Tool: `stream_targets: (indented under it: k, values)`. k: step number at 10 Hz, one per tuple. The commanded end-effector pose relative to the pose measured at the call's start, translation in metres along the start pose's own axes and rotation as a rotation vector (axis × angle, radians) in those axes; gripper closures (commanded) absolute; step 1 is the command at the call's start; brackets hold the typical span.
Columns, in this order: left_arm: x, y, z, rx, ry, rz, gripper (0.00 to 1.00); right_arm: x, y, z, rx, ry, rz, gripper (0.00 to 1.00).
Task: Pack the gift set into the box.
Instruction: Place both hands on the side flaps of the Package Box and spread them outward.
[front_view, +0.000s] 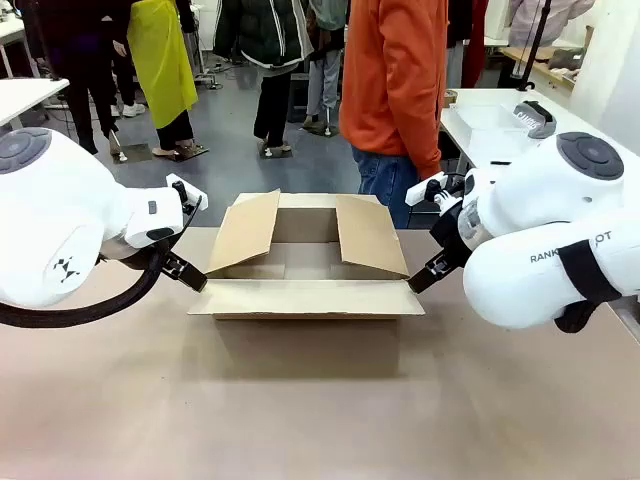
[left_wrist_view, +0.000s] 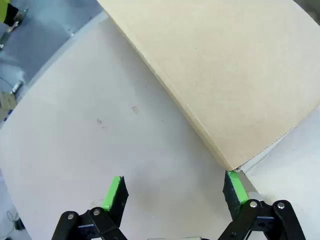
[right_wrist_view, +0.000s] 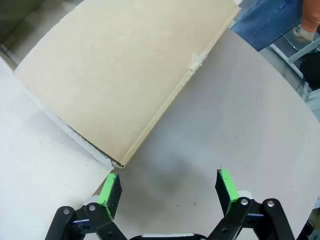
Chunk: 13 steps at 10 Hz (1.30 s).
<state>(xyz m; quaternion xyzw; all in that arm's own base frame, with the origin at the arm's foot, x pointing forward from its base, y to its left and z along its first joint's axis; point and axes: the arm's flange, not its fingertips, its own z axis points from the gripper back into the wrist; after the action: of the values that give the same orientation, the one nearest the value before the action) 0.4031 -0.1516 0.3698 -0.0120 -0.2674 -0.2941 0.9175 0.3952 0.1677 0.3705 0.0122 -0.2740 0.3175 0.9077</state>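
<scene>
The box (front_view: 305, 335), a large brown carton, stands in the middle of the table with its top open. Its two side flaps lean up and its front flap lies flat toward me. My left gripper (front_view: 186, 270) is open just off the front flap's left corner. In the left wrist view the gripper (left_wrist_view: 175, 192) has the flap (left_wrist_view: 225, 75) corner beside one fingertip (left_wrist_view: 235, 187). My right gripper (front_view: 424, 277) is open at the flap's right corner. In the right wrist view this gripper (right_wrist_view: 167, 187) has the flap (right_wrist_view: 125, 65) corner close to one pad (right_wrist_view: 109, 189). The gift set is out of view.
A person in an orange top (front_view: 395, 80) stands at the far side behind the box. Other people stand farther back. A white table (front_view: 490, 125) is at the back right. The tan tabletop (front_view: 300, 430) stretches in front of the box.
</scene>
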Motion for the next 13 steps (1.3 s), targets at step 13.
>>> stream_targets:
  k: [13]
  values:
    - [0.0002, 0.0, 0.0002, 0.0, -0.001, 0.0, 0.0, 0.0, 0.0, 0.0, 0.0, 0.0, 0.0, 0.0]
